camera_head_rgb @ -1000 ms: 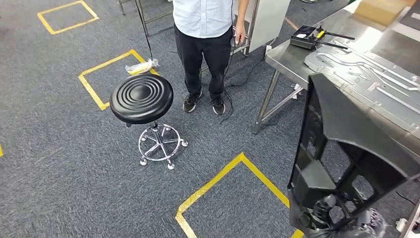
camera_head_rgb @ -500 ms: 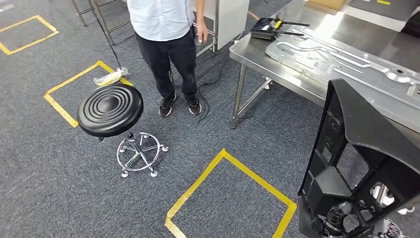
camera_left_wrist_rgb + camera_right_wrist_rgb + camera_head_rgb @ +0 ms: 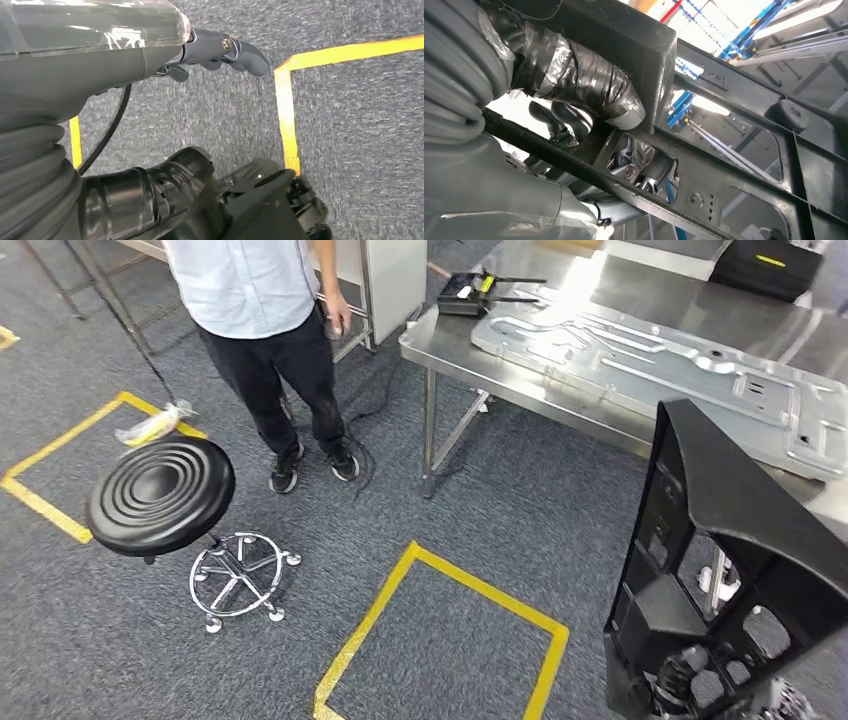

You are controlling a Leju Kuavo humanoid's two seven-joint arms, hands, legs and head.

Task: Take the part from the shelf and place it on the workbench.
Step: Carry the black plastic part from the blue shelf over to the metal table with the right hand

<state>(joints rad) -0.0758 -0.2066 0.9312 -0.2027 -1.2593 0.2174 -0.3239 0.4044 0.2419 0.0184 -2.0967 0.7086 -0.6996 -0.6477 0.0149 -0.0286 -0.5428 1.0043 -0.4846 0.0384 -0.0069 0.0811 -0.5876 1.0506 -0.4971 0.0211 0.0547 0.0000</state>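
Note:
The black plastic part (image 3: 740, 530), a large frame with several cut-outs, stands upright at the lower right of the head view, in front of the steel workbench (image 3: 640, 290). My right hand (image 3: 682, 682) holds it from below. In the right wrist view my right hand (image 3: 589, 85) grips a bar of the part (image 3: 734, 125), the taped thumb lying over it. My left hand (image 3: 200, 50) hangs over the carpet with nothing in it, fingers loosely apart.
A large metal plate (image 3: 650, 360), a black box with antennas (image 3: 462, 292) and a black case (image 3: 765, 265) lie on the workbench. A person (image 3: 260, 300) stands at the bench's left end. A black stool (image 3: 160, 495) and yellow floor tape (image 3: 440, 575) lie to my left.
The whole picture has shifted left: the camera has turned right, bringing more of the workbench into view. The part stays in my right hand.

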